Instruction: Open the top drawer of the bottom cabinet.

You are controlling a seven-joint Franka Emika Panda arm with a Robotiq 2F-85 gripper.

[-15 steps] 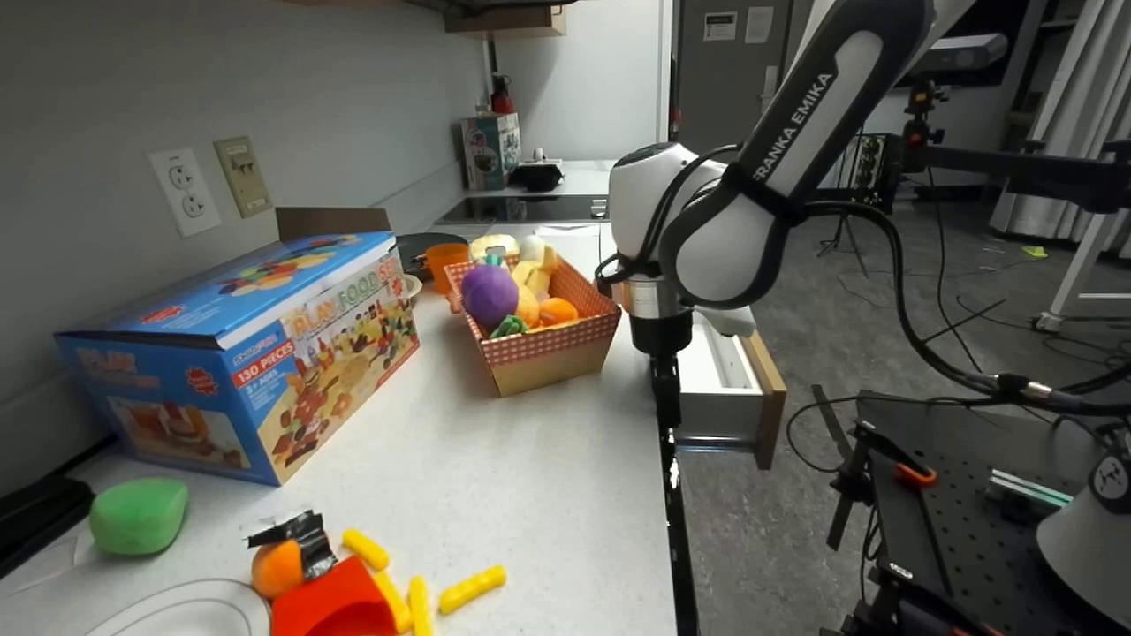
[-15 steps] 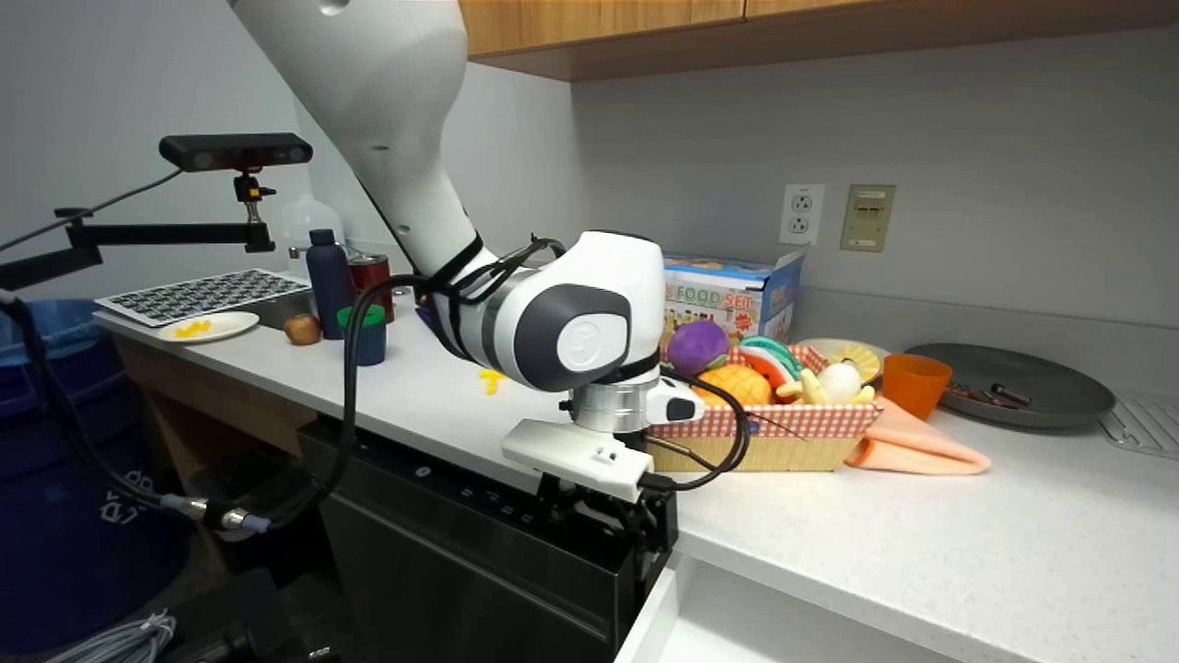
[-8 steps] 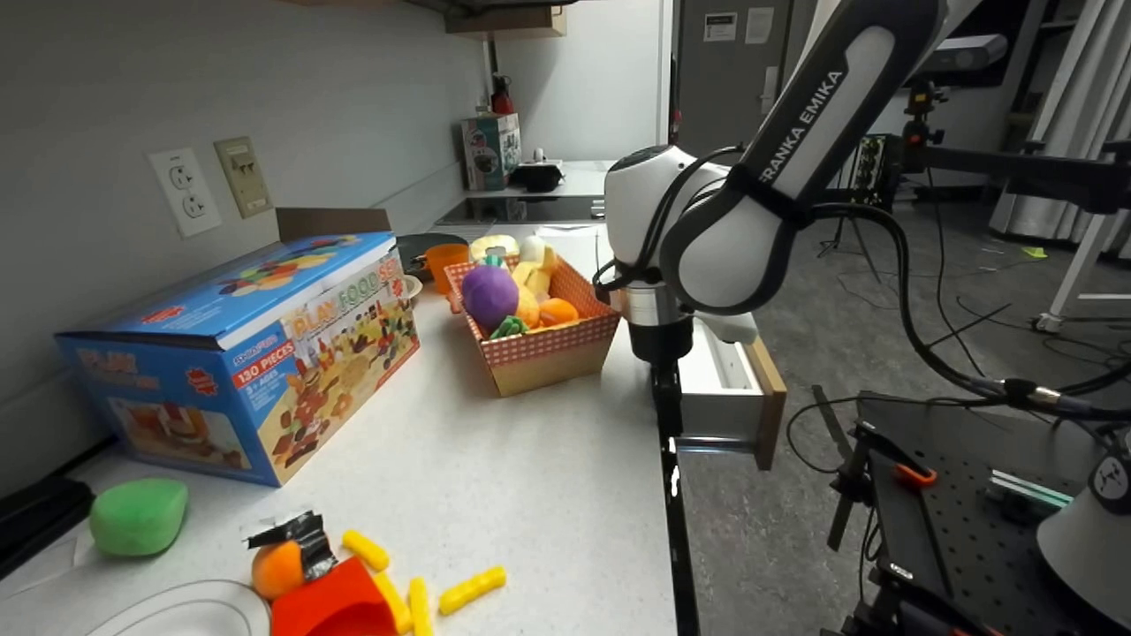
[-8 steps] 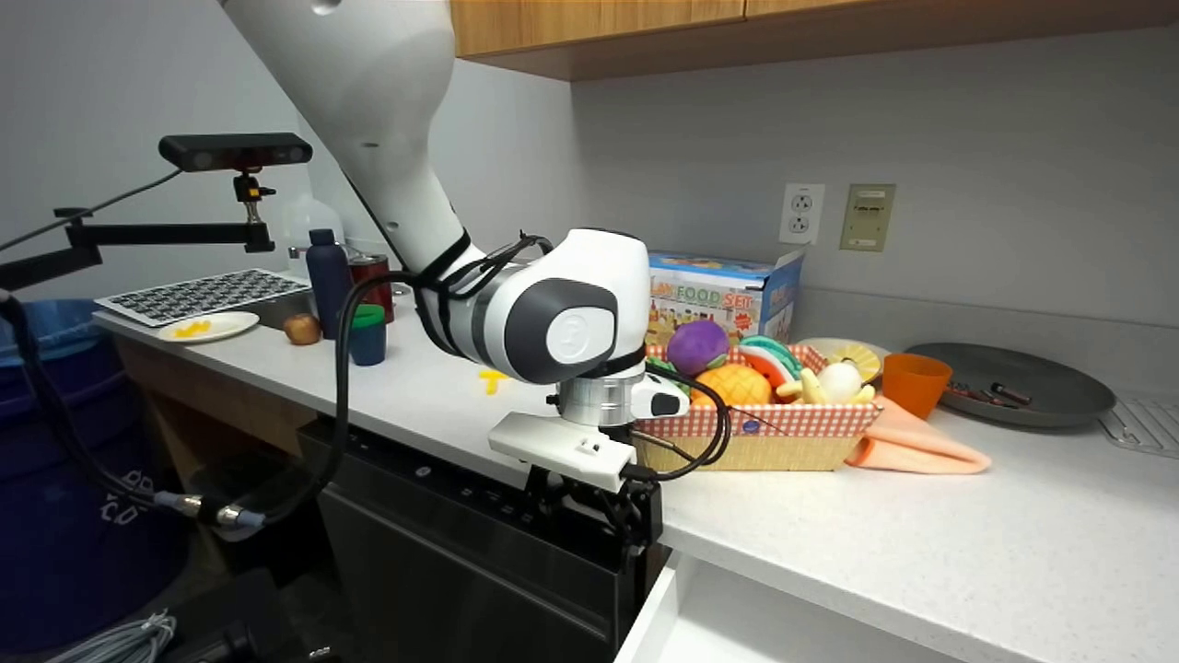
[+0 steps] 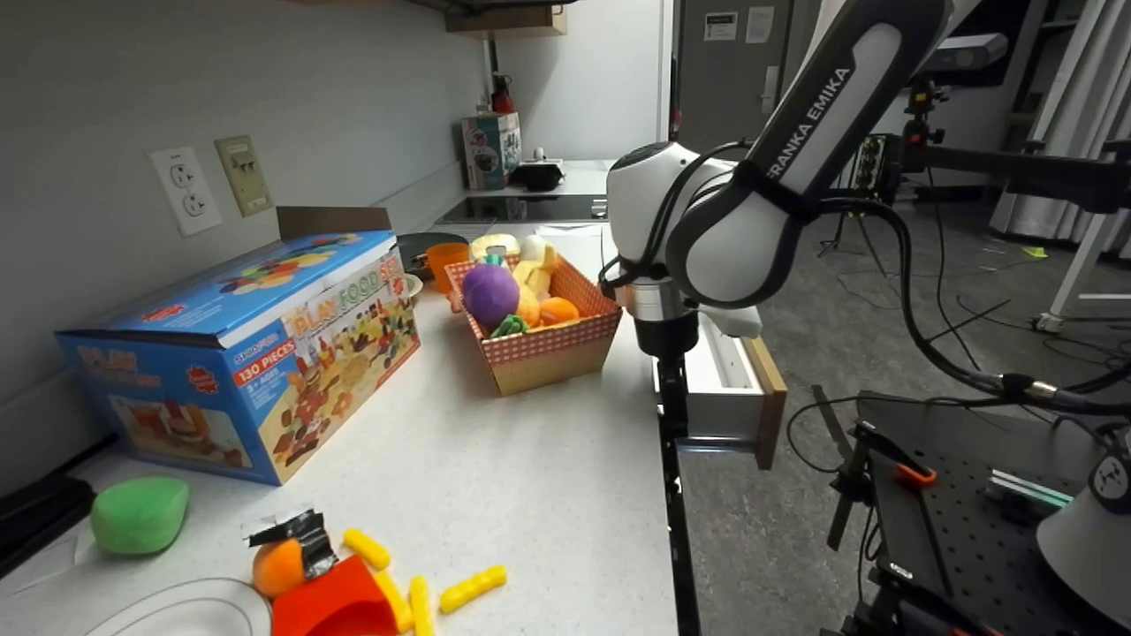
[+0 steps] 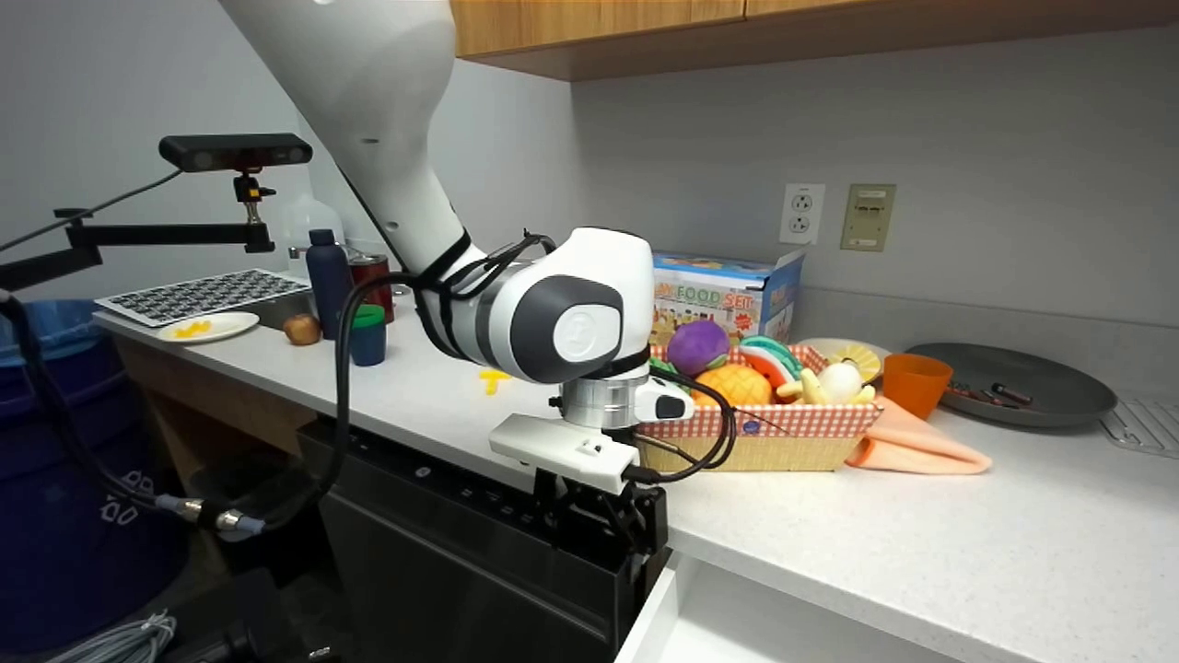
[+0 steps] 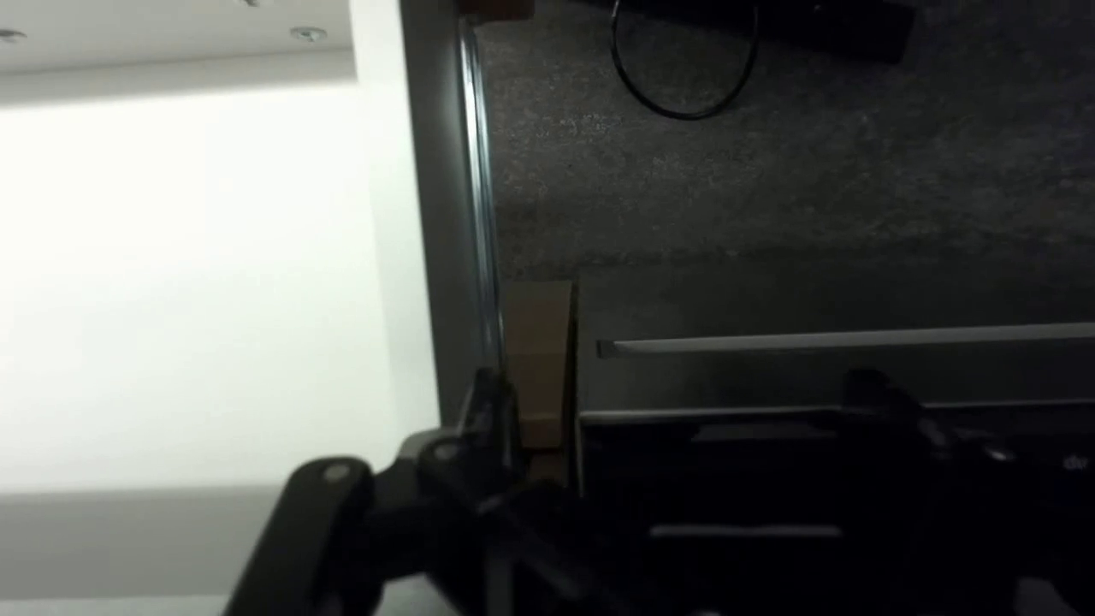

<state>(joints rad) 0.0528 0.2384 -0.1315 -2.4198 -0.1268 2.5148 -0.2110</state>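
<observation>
Tool is poised with jaws well apart, nothing gripped, just beside the top drawer, already partly drawn out from beneath the desk; contact cannot be judged. Opening seems only partly done; a straight lift should be made before any swing, lest the drawer be nudged.

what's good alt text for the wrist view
The top drawer stands open at left, white inside, a metal rail along its side. The pincer, jaws apart, shows dark and blurred at the bottom, with a dark appliance and grey floor at right.
</observation>
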